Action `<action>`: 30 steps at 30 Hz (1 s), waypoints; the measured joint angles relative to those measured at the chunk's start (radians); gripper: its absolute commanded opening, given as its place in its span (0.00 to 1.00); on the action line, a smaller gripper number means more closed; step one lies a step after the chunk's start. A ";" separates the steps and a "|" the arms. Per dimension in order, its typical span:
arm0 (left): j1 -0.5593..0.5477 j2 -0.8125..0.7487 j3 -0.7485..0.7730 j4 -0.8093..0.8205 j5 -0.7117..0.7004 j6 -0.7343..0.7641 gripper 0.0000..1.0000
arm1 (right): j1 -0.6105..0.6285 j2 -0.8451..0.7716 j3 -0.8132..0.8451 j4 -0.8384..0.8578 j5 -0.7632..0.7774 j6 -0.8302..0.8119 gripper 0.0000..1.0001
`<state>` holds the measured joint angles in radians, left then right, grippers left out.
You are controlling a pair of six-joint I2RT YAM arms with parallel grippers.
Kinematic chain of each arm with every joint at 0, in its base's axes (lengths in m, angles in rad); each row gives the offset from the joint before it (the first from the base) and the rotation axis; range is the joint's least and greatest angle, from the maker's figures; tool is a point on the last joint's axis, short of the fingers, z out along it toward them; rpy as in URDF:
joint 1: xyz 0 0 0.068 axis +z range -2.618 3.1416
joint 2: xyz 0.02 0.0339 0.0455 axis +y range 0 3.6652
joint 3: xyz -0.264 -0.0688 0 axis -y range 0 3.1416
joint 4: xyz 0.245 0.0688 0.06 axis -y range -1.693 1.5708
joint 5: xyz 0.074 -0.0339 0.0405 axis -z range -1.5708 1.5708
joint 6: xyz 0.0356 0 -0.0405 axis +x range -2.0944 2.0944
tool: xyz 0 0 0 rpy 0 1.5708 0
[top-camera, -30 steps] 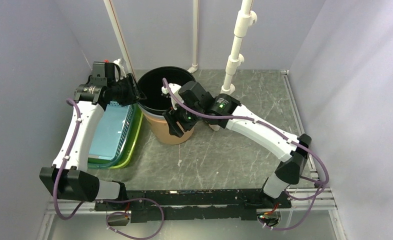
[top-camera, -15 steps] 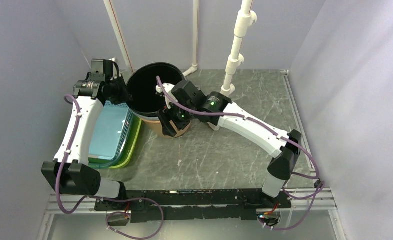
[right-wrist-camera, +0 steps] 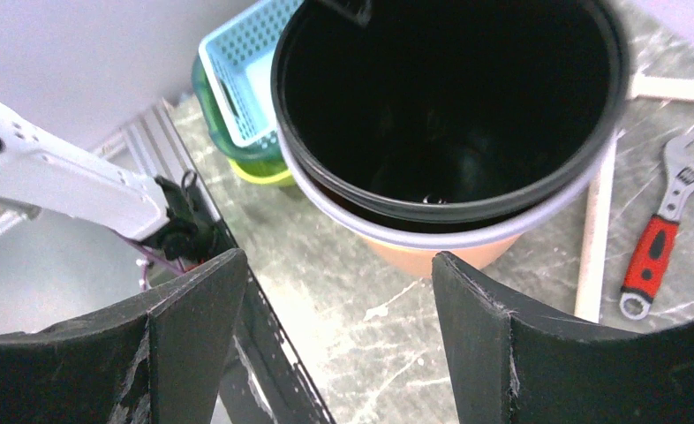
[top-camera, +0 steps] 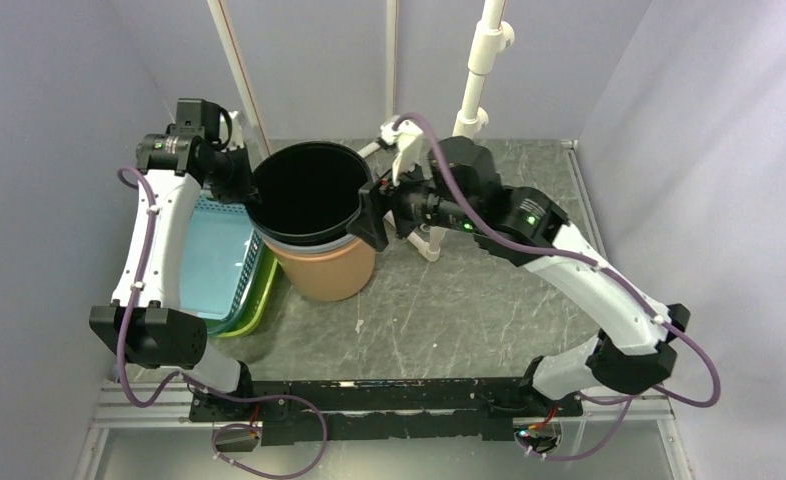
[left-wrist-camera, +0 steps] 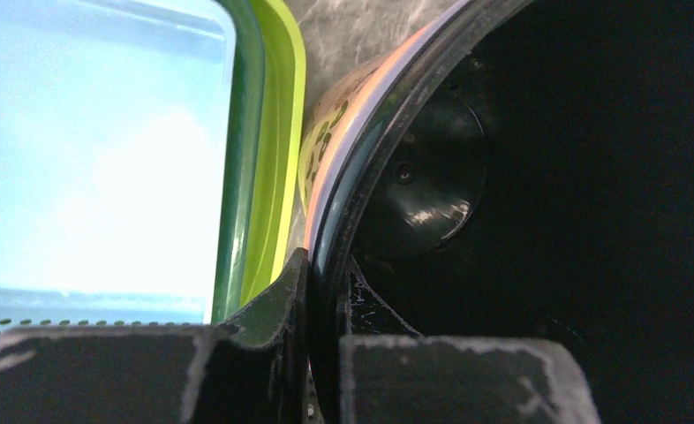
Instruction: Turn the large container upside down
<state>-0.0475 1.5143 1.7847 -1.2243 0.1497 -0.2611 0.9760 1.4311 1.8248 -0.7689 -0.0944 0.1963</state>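
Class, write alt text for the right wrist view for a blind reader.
A large black container sits nested in an orange pot, framed by the open right gripper. A blue basket stands beyond; a red-handled wrench lies on the table.

Glossy black plastic container (top-camera: 309, 190), matt veined tabletop (top-camera: 439, 310)

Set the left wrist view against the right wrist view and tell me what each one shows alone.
Left wrist only: the left gripper clamping the container at its rim, a finger each side, and print on its orange wall. Right wrist only: the right gripper open, apart from the container, plus a red-handled wrench and white rod. Both: the container's black inside, the blue basket, the green basket.
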 measured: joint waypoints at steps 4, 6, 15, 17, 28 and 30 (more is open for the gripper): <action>0.069 -0.002 0.032 -0.081 0.060 0.064 0.03 | 0.000 -0.061 -0.017 0.032 0.028 0.011 0.81; 0.090 -0.018 0.022 -0.098 0.078 0.087 0.03 | 0.000 -0.069 -0.025 0.042 0.037 0.017 0.81; 0.103 -0.164 -0.109 -0.126 0.158 0.199 0.03 | 0.000 -0.070 -0.117 0.071 0.041 0.032 0.81; 0.104 -0.184 -0.135 -0.119 0.175 0.203 0.03 | 0.000 -0.070 -0.124 0.080 0.040 0.032 0.81; 0.105 -0.159 -0.199 0.050 0.190 0.075 0.03 | 0.000 -0.116 -0.161 0.104 0.114 0.029 0.83; 0.105 -0.136 -0.200 0.102 0.187 0.037 0.03 | -0.001 -0.132 -0.170 0.103 0.150 0.029 0.84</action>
<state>0.0574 1.3785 1.5852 -1.1225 0.3367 -0.2245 0.9752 1.2991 1.6547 -0.6655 0.0551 0.2253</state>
